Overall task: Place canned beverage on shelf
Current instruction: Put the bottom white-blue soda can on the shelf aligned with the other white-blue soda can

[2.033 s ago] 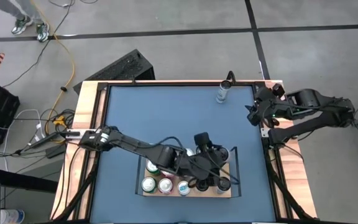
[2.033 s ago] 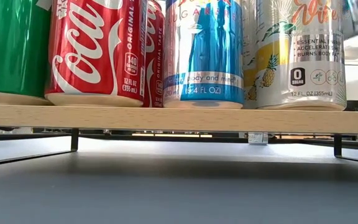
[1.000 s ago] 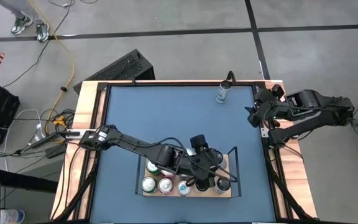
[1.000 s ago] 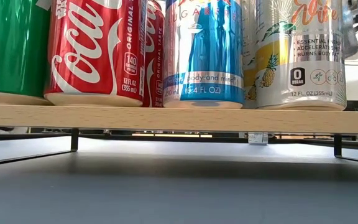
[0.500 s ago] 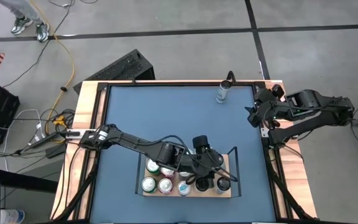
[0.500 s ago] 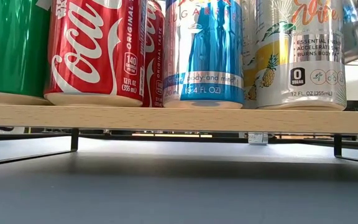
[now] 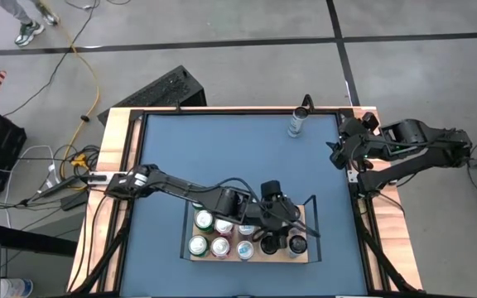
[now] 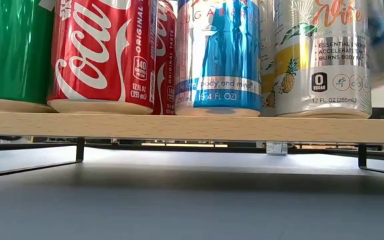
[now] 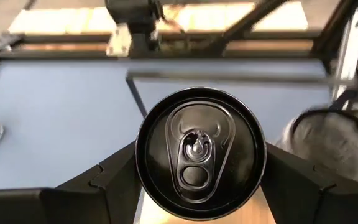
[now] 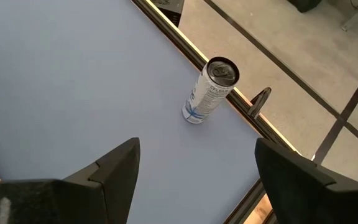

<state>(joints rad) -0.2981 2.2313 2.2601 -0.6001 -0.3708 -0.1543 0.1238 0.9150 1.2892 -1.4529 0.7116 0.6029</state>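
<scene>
A black-topped can [image 9: 200,153] stands upright on the light-wood shelf [image 7: 301,256], at its right part beside another dark can [image 7: 296,245]. More upright cans crowd the shelf's left. A slim silver can [image 7: 295,125] stands alone near the table's far edge.

1. Red can [image 8: 102,57] on the shelf [image 8: 192,127]: "Coca-Cola" script, "ORIGINAL TASTE", "140", "12 FL OZ (355 mL)".
2. Blue-and-silver can [image 8: 219,57]: "body and mind", "FL OZ"; the leading figure is unclear.
3. Pineapple-print can [image 8: 322,57]: "ESSENTIAL ENERGY", "ACCELERATES", "BURNS BODY FAT", "0 SUGAR", "12 FL. OZ. (355mL)".
4. Green can [image 8: 12,53]: letters "IME", and smaller ones ending "ORS" below; the rest is cut off.
</scene>
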